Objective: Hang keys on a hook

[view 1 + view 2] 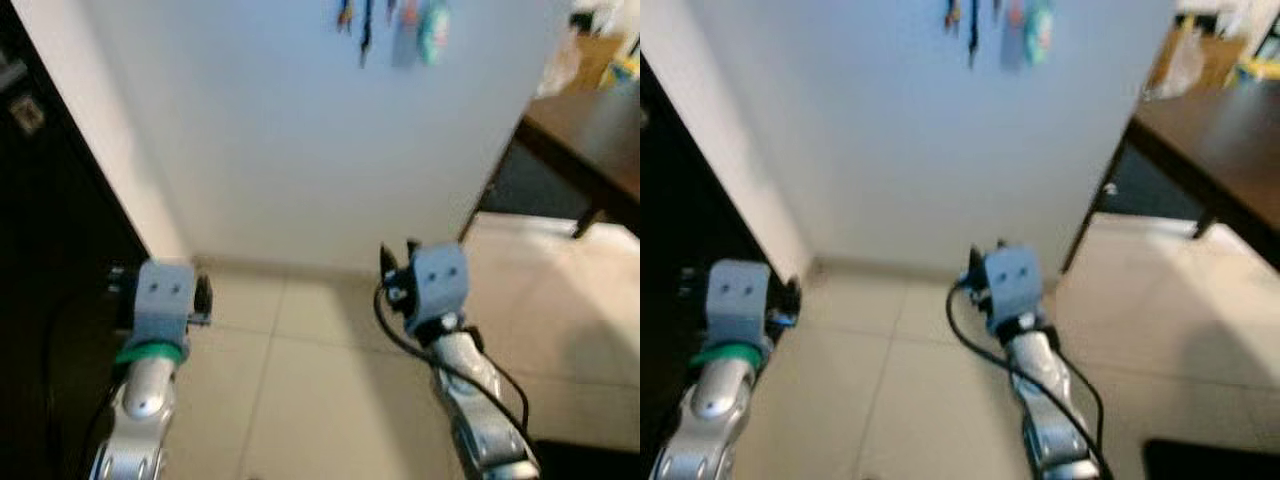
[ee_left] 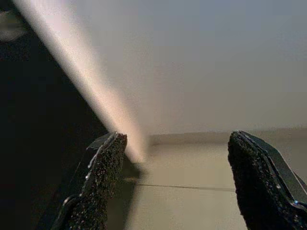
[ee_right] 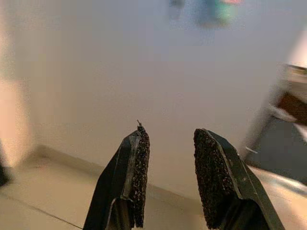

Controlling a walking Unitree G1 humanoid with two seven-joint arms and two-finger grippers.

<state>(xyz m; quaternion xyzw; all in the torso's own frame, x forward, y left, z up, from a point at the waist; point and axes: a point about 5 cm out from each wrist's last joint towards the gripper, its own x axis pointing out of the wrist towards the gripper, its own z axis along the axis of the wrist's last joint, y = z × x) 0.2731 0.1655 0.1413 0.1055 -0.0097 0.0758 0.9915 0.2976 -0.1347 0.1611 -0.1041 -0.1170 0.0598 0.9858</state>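
Both arms reach forward, held low. Left gripper [image 2: 175,182] jaws wide apart. Right gripper [image 3: 170,179] jaws part open, nothing held.

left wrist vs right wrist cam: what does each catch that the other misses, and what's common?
Left wrist view: the left hand, fingers wide apart with nothing between them, beside a dark surface that meets the wall at a corner.

Right wrist view: the right hand, fingers apart with a narrower gap and nothing held, blurred coloured hanging items high on the wall, and dark furniture off to one side.

Both: the plain white wall, its baseboard and the pale tiled floor.
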